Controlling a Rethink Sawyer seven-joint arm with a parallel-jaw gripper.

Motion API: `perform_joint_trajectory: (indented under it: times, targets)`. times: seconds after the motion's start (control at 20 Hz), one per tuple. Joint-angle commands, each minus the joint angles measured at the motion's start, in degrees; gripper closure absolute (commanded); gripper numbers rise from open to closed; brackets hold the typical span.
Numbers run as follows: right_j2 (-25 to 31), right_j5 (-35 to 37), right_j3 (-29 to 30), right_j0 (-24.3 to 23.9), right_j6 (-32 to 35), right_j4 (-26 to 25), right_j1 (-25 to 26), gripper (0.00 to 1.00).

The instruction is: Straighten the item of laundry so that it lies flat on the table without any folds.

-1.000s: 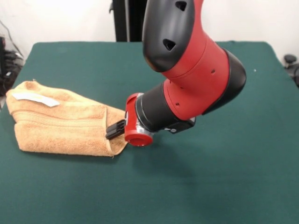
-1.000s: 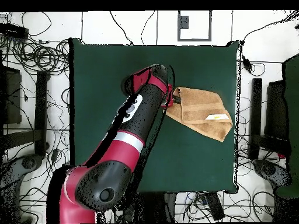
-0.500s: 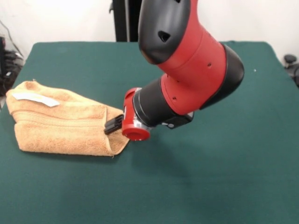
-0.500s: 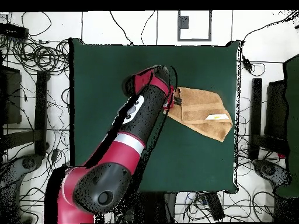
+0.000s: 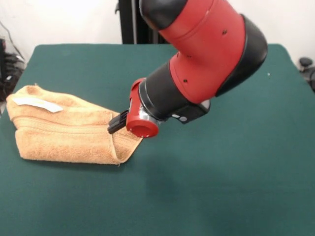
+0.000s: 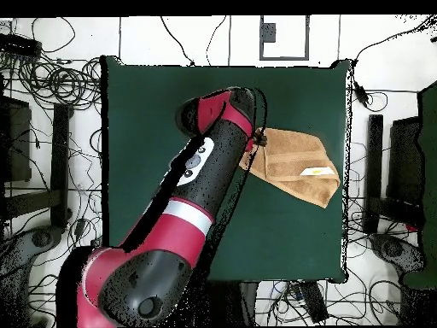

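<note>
The orange-tan towel (image 5: 64, 132) lies folded over in a thick bundle at the left side of the dark green table (image 5: 221, 172), its white tag (image 5: 37, 103) on top near the far left end. My gripper (image 5: 114, 126) points sideways over the towel's right end and is shut above the cloth there, and that edge lies on the table. In the overhead view the towel (image 6: 294, 162) sits at the table's right side, with the gripper (image 6: 259, 145) at its left corner, mostly hidden by the arm.
The red and black arm (image 6: 201, 196) stretches across the middle of the table (image 6: 154, 111). The towel's left end reaches the table's left edge (image 5: 4, 128). Cables (image 6: 51, 85) and stands surround the table on the floor.
The arm has risen and the gripper has shifted slightly up and left at the towel's right end. That end of the towel still lies on the table.
</note>
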Motion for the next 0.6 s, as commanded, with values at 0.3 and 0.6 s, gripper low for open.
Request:
perform_joint_trajectory:
  times: [0.3,0.6]
  targets:
    - [7.35,2.09,-1.37,2.07,6.75,5.14,1.95,1.0]
    - [8.46,1.9,-1.99,1.46,3.25,5.49,2.21,1.0]
